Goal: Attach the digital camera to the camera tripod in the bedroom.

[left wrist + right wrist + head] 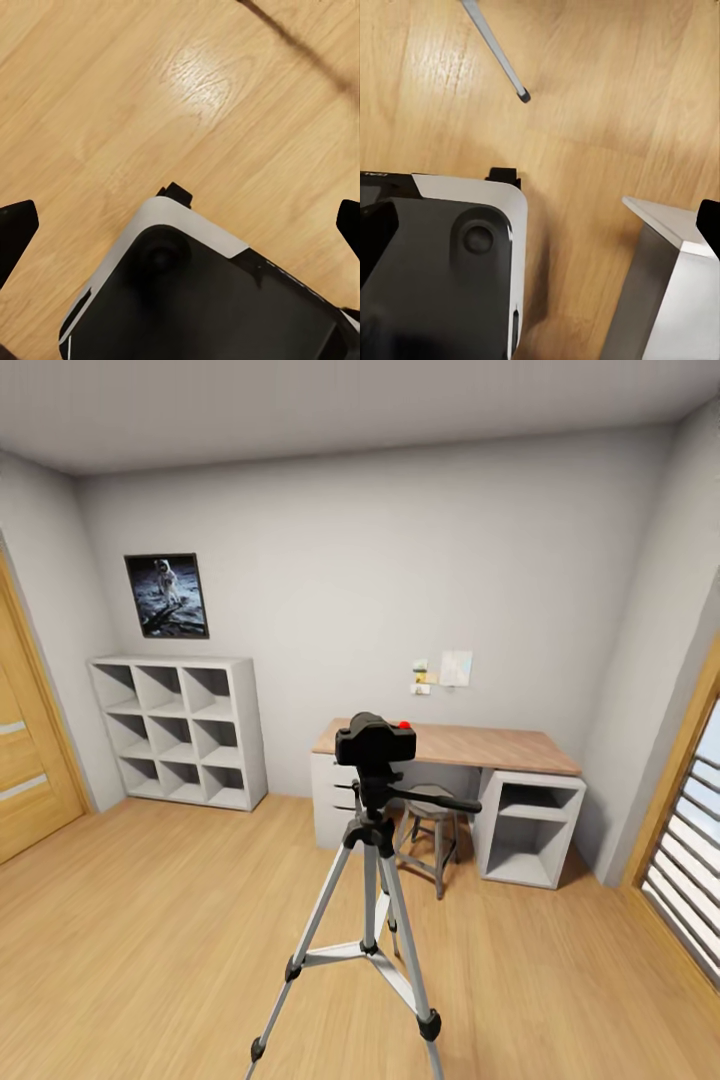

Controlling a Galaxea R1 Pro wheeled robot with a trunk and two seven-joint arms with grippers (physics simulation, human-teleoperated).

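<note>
At the far left a wooden door (25, 760) is cut off by the picture's edge, so only part of its panels shows. Beside it, against the pale wall, stand white cube shelves (180, 730) with nine compartments, all of them bare inside, and above them hangs a dark framed picture of an astronaut (167, 595). In the middle of the plank floor (150, 920) stands the camera tripod (368, 920), its silver legs spread; the feet of two legs run out past the lower edge. The digital camera (375, 742) sits on top of the tripod's head, red button up, with the black pan handle (440, 798) sticking out to the right below it. Behind it a round stool (432, 840) is partly hidden by the tripod, tucked under the wood-topped surface (480, 745) of the desk, whose open right-hand cubby (530, 830) holds nothing I can make out. Small notes (445, 670) are pinned on the wall above; too small to read. At the right edge a slatted window (690, 880) is cut off. In the wrist views, the left gripper (180, 225) has its dark fingertips (16, 225) set wide apart over the floor and the robot's base (195, 300); the right gripper (540, 225) is likewise spread, holding nothing, with one tripod leg tip (523, 95) on the floor nearby.
</note>
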